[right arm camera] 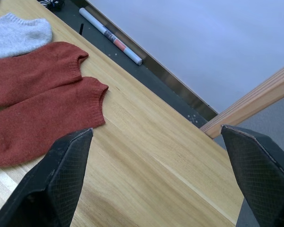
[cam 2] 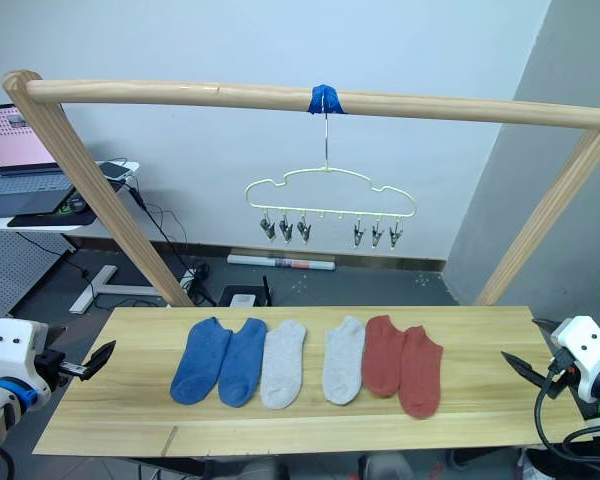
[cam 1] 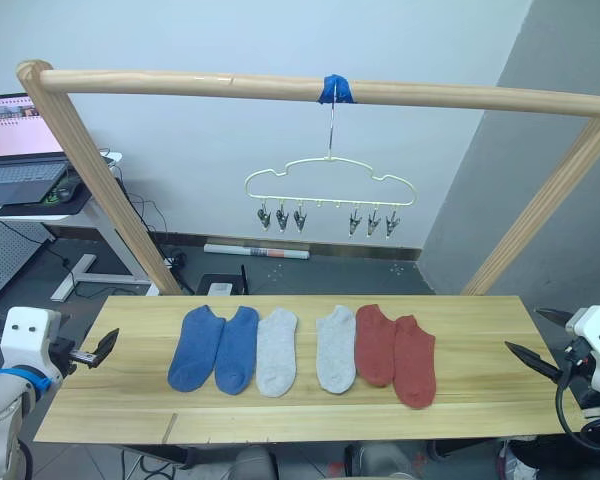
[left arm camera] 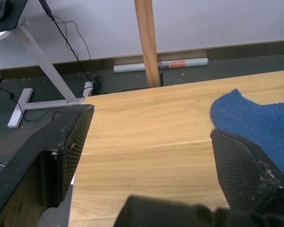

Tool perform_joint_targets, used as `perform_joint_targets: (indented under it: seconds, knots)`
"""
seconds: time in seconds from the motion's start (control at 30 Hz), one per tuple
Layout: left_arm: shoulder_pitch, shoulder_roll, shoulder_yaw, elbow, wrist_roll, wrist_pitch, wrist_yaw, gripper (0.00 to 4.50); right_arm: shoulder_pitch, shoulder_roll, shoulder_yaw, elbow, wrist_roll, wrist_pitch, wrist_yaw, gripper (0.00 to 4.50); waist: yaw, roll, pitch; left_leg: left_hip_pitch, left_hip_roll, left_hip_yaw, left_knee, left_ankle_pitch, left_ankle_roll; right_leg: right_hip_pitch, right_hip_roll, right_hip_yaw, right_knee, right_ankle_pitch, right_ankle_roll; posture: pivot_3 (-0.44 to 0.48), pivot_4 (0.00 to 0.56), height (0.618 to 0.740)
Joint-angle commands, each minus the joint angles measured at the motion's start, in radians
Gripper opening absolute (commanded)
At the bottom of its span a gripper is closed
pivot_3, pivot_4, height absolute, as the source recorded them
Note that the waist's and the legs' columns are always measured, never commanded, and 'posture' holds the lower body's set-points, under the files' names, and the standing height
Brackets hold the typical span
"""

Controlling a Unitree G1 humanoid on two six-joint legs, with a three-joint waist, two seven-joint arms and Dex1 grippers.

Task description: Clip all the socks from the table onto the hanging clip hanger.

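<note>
Currently all six socks [cam 1: 300, 348] lie on the counter [cam 1: 480, 400], clip hanger [cam 1: 330, 190] empty at 12 o'clock. Both pincers, left [cam 1: 108, 345] and right [cam 1: 535, 340], gape apart, empty. Take an end sock by its cuff.

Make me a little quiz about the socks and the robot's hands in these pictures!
1. How many socks lie on the table?
2. True or false: a sock already hangs from the clip hanger.
3. Which colour lies nearest the right gripper: A blue, B grey, C red?

Key: 1. six. 2. false, every clip is bare. 3. C. Both the right gripper and the left gripper are open, holding nothing.
</note>
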Motion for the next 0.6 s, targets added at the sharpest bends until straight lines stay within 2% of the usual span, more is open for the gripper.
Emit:
perform_joint_targets:
  seconds: [0.03, 0.17, 0.33, 0.5, 0.6]
  knots:
    - [-0.015, 0.02, 0.042, -0.017, -0.015, -0.026, -0.003, 4.47, 0.005, -0.02, -0.03, -0.045, 0.006, -0.001, 0.005, 4.5, 0.0, 0.0, 0.0, 0.0, 0.0, 0.0, 0.0, 0.0, 0.0, 0.0, 0.0, 0.0, 0.0, 0.0, 0.0, -0.021, 0.046, 0.732]
    - [-0.032, 0.015, 0.047, 0.004, -0.011, -0.035, 0.012, 4.47, 0.022, -0.019, -0.033, -0.076, 0.007, 0.016, -0.001, 4.5, 0.0, 0.0, 0.0, 0.0, 0.0, 0.0, 0.0, 0.0, 0.0, 0.0, 0.0, 0.0, 0.0, 0.0, 0.0, -0.027, 0.054, 0.732]
    - [-0.04, -0.011, 0.051, -0.037, -0.068, -0.057, -0.032, 4.47, 0.036, -0.017, -0.039, -0.108, 0.01, 0.035, -0.009, 4.5, 0.0, 0.001, 0.001, 0.0, 0.0, 0.0, 0.0, 0.0, 0.0, 0.0, 0.0, 0.001, 0.0, 0.0, 0.0, -0.034, 0.069, 0.732]
    - [-0.044, -0.052, 0.001, -0.155, -0.097, -0.008, -0.038, 4.47, 0.08, -0.003, -0.052, -0.176, 0.016, 0.051, -0.017, 4.5, 0.0, 0.002, 0.011, 0.0, 0.0, 0.0, 0.0, 0.0, 0.0, 0.0, 0.0, 0.001, 0.0, 0.0, 0.0, -0.065, 0.118, 0.732]
    - [-0.074, -0.089, -0.046, -0.259, -0.12, 0.04, -0.033, 4.47, 0.12, 0.02, -0.059, -0.282, 0.035, 0.074, -0.032, 4.5, 0.0, 0.004, 0.03, 0.001, 0.0, -0.001, 0.001, 0.0, 0.0, 0.001, 0.0, 0.001, 0.001, 0.0, 0.0, -0.094, 0.153, 0.732]
